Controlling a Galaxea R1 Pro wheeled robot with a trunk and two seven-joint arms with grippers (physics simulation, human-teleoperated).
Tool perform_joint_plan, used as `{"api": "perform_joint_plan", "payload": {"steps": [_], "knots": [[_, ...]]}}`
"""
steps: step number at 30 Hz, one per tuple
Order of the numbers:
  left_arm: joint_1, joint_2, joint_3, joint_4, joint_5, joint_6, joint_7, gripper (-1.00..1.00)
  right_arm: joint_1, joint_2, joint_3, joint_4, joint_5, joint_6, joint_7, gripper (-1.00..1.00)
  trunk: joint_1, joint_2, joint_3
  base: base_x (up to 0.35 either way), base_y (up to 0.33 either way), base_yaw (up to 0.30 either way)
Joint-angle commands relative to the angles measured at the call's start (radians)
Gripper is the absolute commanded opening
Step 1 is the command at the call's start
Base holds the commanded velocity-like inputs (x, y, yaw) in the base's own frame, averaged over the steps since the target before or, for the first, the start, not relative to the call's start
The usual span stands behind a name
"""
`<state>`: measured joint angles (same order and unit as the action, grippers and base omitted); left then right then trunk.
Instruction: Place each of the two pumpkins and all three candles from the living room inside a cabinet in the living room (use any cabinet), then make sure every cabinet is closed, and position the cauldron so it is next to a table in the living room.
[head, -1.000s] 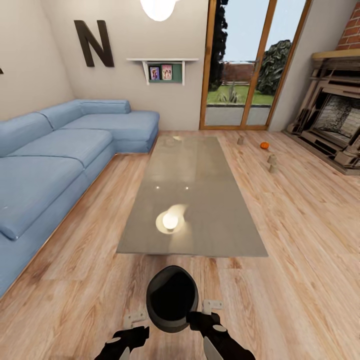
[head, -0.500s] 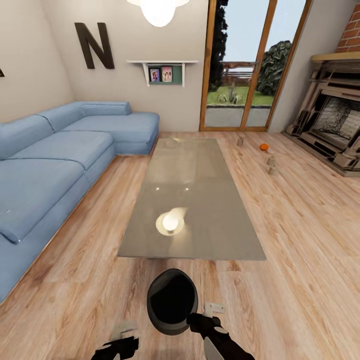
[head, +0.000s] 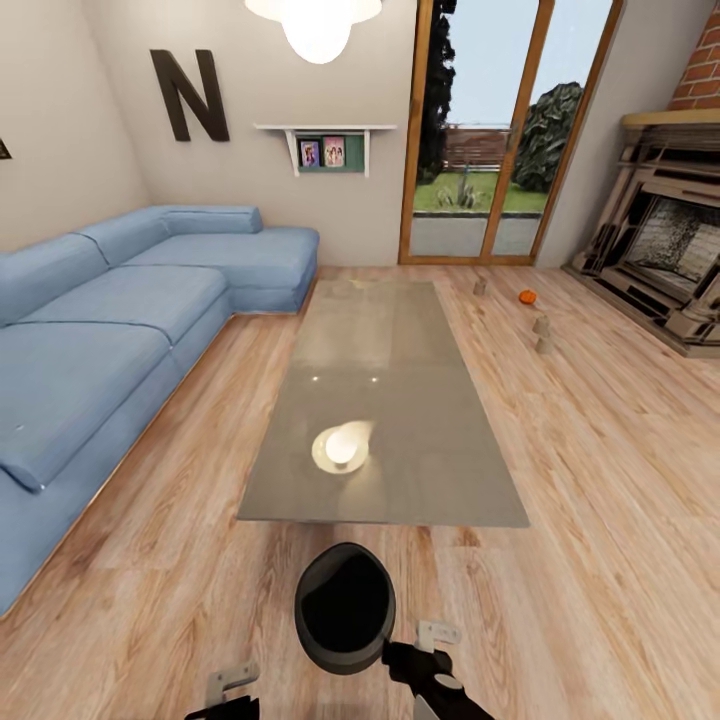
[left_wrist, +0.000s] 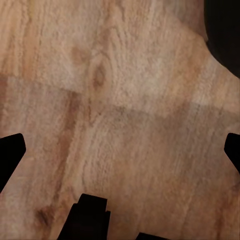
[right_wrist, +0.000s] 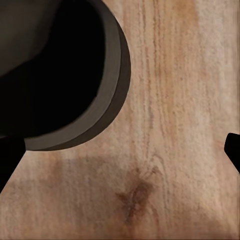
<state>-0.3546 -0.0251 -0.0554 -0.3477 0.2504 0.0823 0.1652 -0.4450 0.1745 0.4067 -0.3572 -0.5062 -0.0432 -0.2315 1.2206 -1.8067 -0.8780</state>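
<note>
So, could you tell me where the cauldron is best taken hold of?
Probably by its rim: the cauldron stands upright on the wood floor with its mouth open upward, so the thin lip offers a pinch. Come from above on the near right side, where the right hand already sits open beside it.

The head camera looks forward and down the room over the tabletop (head: 385, 400). Both wrist cameras face straight down, close to the floor (left_wrist: 125, 100). Head and right wrist views share the cauldron (head: 343, 607).

Glossy grey table (head: 400, 400), grainy wooden floor (head: 600, 480).
</note>
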Motion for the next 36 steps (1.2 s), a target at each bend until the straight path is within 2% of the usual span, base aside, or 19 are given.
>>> {"api": "perform_joint_plan", "payload": {"steps": [1,11,36], "knots": [[0.000,0.001,-0.006,-0.002,0.009,0.005,0.007,1.00,-0.001,0.000,0.007,0.003,-0.009,-0.006,-0.007,1.00,0.000,0.000,-0.001,0.000,0.000,0.000],[0.000,0.002,-0.006,-0.002,0.006,0.001,0.007,1.00,-0.001,0.000,0.006,0.006,-0.011,-0.009,-0.006,1.00,0.000,0.000,-0.001,-0.062,0.000,-0.039],[0.002,0.002,-0.008,-0.002,0.004,0.001,0.007,1.00,-0.001,0.000,0.005,0.006,-0.012,-0.004,-0.006,1.00,-0.004,0.007,-0.010,-0.024,0.000,-0.252]]}}
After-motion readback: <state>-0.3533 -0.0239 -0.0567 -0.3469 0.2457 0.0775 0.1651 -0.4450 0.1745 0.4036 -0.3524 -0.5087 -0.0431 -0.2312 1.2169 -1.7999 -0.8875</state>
